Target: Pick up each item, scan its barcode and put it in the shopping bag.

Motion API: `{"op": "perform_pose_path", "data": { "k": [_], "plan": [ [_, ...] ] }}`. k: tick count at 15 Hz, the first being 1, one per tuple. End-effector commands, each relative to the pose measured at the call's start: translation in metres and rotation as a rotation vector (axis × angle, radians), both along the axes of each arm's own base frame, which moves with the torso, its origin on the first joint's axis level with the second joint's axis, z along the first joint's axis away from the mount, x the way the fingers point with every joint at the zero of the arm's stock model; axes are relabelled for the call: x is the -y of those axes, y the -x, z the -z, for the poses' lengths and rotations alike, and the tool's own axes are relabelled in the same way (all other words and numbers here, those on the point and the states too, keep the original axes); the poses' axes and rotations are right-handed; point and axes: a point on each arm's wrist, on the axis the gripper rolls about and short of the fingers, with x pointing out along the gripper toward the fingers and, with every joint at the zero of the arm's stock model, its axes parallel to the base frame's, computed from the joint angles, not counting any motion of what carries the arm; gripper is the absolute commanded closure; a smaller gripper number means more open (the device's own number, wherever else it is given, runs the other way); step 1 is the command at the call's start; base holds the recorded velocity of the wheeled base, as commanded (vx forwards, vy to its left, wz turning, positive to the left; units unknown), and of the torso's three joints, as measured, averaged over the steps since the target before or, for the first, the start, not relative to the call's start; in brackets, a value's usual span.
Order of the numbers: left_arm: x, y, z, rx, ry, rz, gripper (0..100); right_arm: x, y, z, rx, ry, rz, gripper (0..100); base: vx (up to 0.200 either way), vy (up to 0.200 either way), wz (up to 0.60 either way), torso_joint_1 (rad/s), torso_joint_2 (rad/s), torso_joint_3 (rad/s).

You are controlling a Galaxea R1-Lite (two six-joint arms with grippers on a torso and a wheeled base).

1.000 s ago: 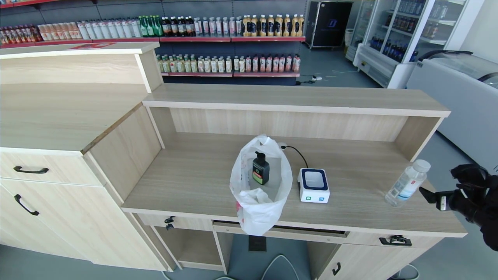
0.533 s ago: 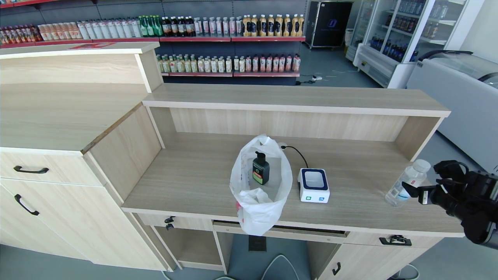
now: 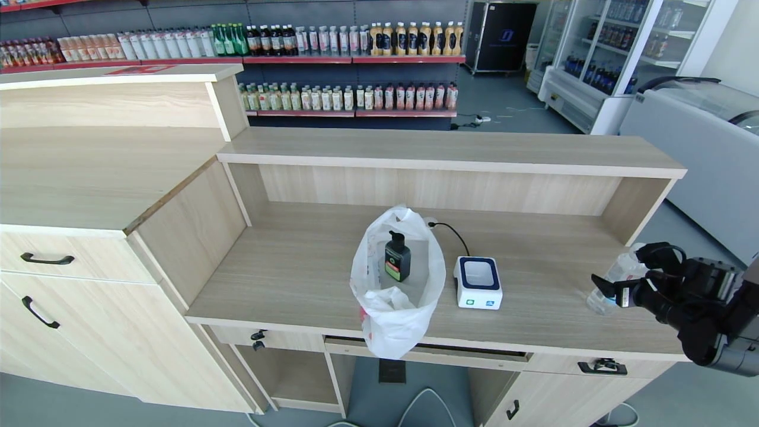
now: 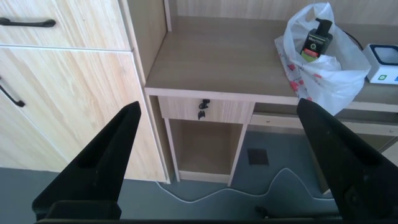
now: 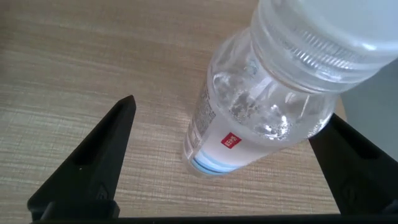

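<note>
Water bottle [image 5: 261, 118] stands upright near the right end of the counter [image 3: 533, 323], not yet gripped or scanned. The right gripper [image 3: 618, 275] has its fingers spread wide on either side of it. A dark pump bottle [image 3: 397, 259] already sits in the shopping bag [image 3: 396, 296], beside the scanner [image 3: 478, 282]. A second ago that gripper hung clear to the bottle's right; it has since closed in.

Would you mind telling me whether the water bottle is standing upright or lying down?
Upright: the bottle stands on its base on the counter, cap uppermost, between the open right hand.
</note>
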Motion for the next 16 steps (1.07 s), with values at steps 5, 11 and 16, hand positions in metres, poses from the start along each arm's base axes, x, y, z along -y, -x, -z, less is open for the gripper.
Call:
{"op": "perform_pose_path", "data": {
  "k": [5,11,16],
  "plan": [
    [0.0,0.0,0.0,0.0,0.0,0.0,0,-0.006,-0.007,0.011,-0.012,0.001,-0.02,0,0.0,0.0,0.0,0.0,0.0,0.0],
    [0.0,0.0,0.0,0.0,0.0,0.0,0,-0.005,-0.016,0.013,0.005,0.008,-0.021,0,0.0,0.0,0.0,0.0,0.0,0.0],
    [0.0,0.0,0.0,0.0,0.0,0.0,0,-0.004,-0.02,0.018,0.004,0.007,-0.023,0,0.0,0.0,0.0,0.0,0.0,0.0]
  ]
}}
